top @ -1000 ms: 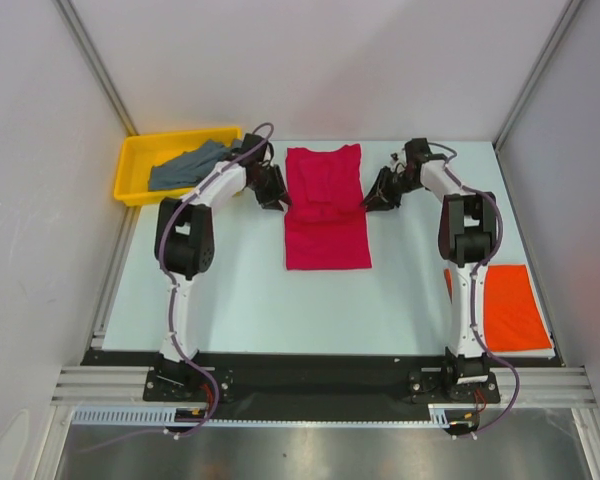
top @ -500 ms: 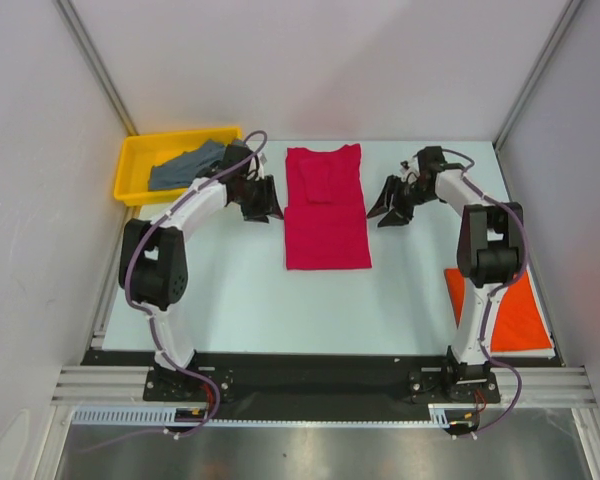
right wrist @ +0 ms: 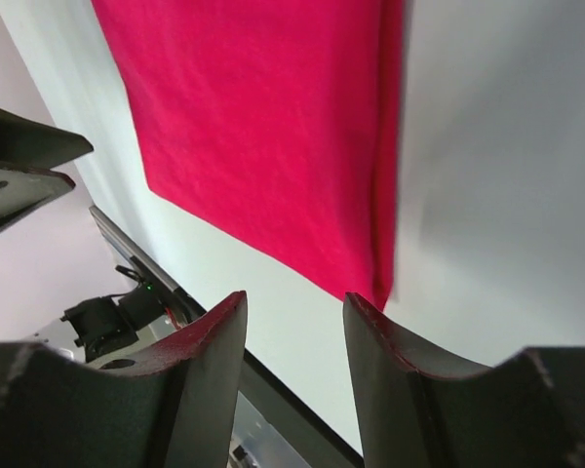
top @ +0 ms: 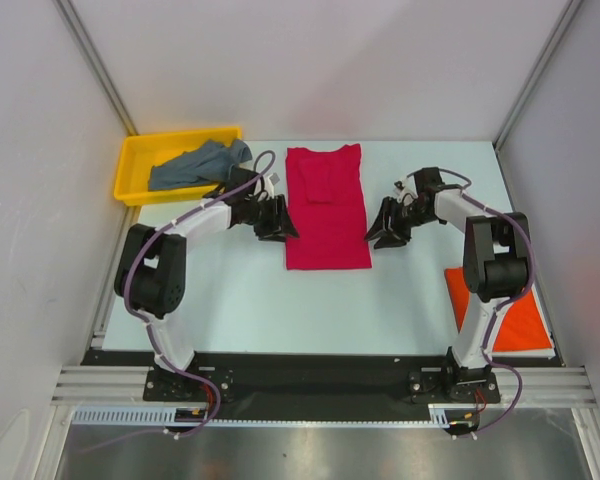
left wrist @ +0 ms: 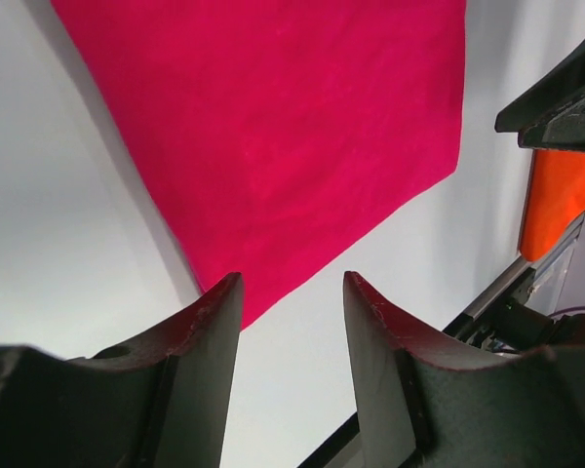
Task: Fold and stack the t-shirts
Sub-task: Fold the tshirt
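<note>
The crimson-pink t-shirt (top: pixel 325 205) lies flat in a long rectangle at the table's middle back, its sleeves folded in. My left gripper (top: pixel 285 226) sits just off its left edge, open and empty; in the left wrist view the left gripper (left wrist: pixel 291 292) looks over the pink t-shirt (left wrist: pixel 292 127). At the shirt's right edge, near its lower corner, my right gripper (top: pixel 373 232) is also open and empty, seen again as the right gripper (right wrist: pixel 292 307) with the pink cloth (right wrist: pixel 263 127) ahead. A folded orange-red t-shirt (top: pixel 510 310) lies at the right front. The grey-blue t-shirt (top: pixel 195 165) is crumpled in the tray.
A yellow plastic tray (top: pixel 132 160) stands at the back left corner. Metal frame posts and white walls enclose the table. The right arm's upright link partly covers the orange-red shirt's left side.
Both grippers let go of the pink shirt's sides, opened, and slid down along its edges toward the hem. The shirt's folded-in sleeves now lie flat.
</note>
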